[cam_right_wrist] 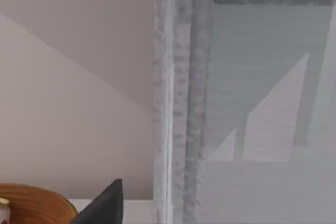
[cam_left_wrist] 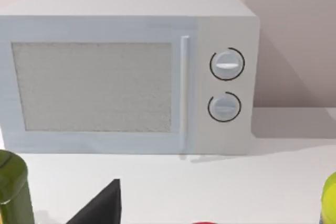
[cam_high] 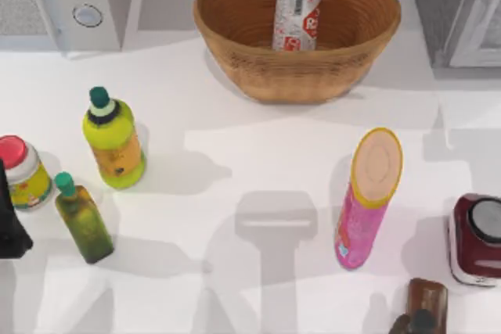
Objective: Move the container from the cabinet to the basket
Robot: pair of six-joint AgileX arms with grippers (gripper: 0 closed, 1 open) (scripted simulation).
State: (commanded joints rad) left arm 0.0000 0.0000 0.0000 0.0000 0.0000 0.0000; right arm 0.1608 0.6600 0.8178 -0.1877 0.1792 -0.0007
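The left arm (cam_high: 11, 220) is seen as a dark shape at the left edge of the table (cam_high: 235, 193), just beside the red-capped jar (cam_high: 23, 171) and well apart from the basket (cam_high: 297, 33). In the left wrist view one dark fingertip (cam_left_wrist: 102, 205) is seen in front of the white appliance (cam_left_wrist: 128, 74) with two round knobs; whether the left jaws are open or closed cannot be told. In the right wrist view one dark fingertip (cam_right_wrist: 102, 205) is seen as well, near the pale framed door of the cabinet (cam_right_wrist: 247, 103), and the state of the right jaws cannot be told either.

The container (cam_high: 297, 16) is found inside the basket, standing and leaning a little against the far wall. Its lower part is hidden by the near rim of the basket. The cabinet is cut off by the right edge of the top view, to the right of the basket.

On the can a red-and-white label is seen, where only a white letter like "R" can be made out; the small print cannot be read. The labels on the yellow-green bottle (cam_high: 114, 140), the dark green bottle (cam_high: 82, 219) and the pink tube (cam_high: 367, 197), all in front of the basket, cannot be read.
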